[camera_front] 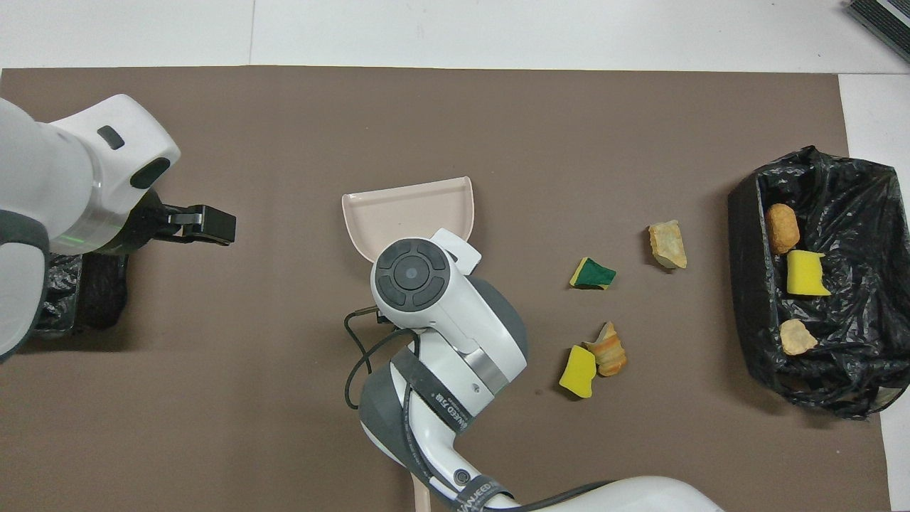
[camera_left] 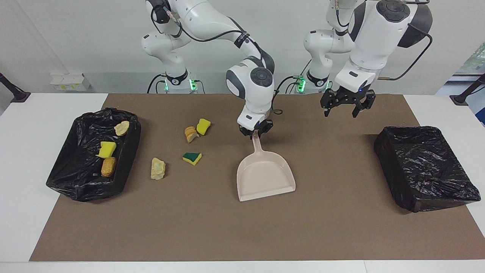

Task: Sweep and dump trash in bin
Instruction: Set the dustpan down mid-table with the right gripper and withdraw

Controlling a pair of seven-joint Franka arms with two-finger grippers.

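**Dustpan held mid-mat, four scraps loose**

Right gripper [camera_left: 257, 132] clamped on the handle of the beige dustpan [camera_left: 265, 176], pan flat on the brown mat [camera_left: 227, 227], mouth pointing away from the robots. Left gripper [camera_left: 348, 107] raised, fingers apart, holding nothing, toward the left arm's end from the dustpan. Toward the right arm's end from the dustpan, on the mat: green-backed sponge [camera_left: 192, 157], pale bread chunk [camera_left: 157, 168], yellow sponge [camera_left: 203, 126] seemingly touching an orange bread piece [camera_left: 191, 134]. Still farther that way, lined bin [camera_left: 68, 178] holding three scraps [camera_left: 107, 149]. Second black-bagged bin [camera_left: 424, 167] toward the left arm's end from the dustpan
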